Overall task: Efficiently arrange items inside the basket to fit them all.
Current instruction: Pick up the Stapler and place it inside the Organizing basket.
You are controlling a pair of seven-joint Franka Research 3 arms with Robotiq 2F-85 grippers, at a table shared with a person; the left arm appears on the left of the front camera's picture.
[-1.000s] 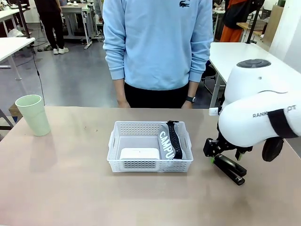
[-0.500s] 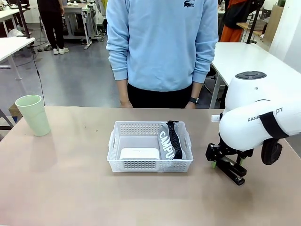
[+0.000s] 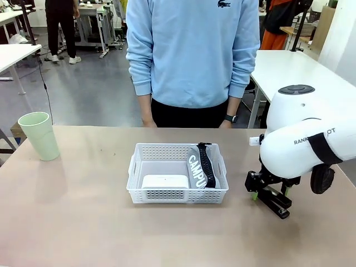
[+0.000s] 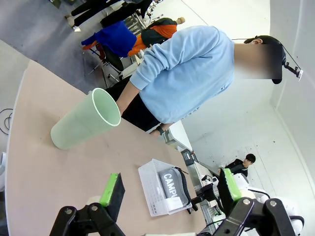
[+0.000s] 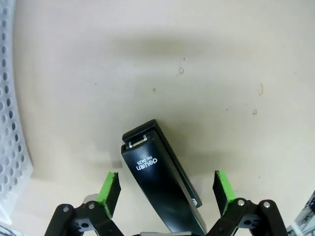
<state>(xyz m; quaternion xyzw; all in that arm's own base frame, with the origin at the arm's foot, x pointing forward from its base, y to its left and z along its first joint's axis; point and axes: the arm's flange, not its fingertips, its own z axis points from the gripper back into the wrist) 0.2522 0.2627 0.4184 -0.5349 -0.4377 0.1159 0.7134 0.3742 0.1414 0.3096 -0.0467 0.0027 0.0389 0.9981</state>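
- While the right gripper [image 3: 267, 193] hangs over the stapler [image 3: 278, 203] on the surface beside the basket [image 3: 167, 194], the pouch [image 3: 197, 167] and white box [image 3: 164, 181] lie inside; the cup [image 3: 39, 135] stands far left.
- Left wrist: the left gripper [image 4: 170, 187] has its fingers wide, empty.
- Right wrist: fingers [image 5: 109, 189] wide, straddling the stapler without touching it.

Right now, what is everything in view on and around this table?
basket: one, white, mid-table
zip pouch: one, grey with black zipper, in basket, right side
box: one, white, in basket, front left
stapler: one, black, on table right of basket
cup: one, pale green, upright, table's far left
table: one, beige
person: one, light blue sweater, far side
left pincer: one, black, green pads, open, above table
right pincer: one, black, green pads, open, straddling stapler
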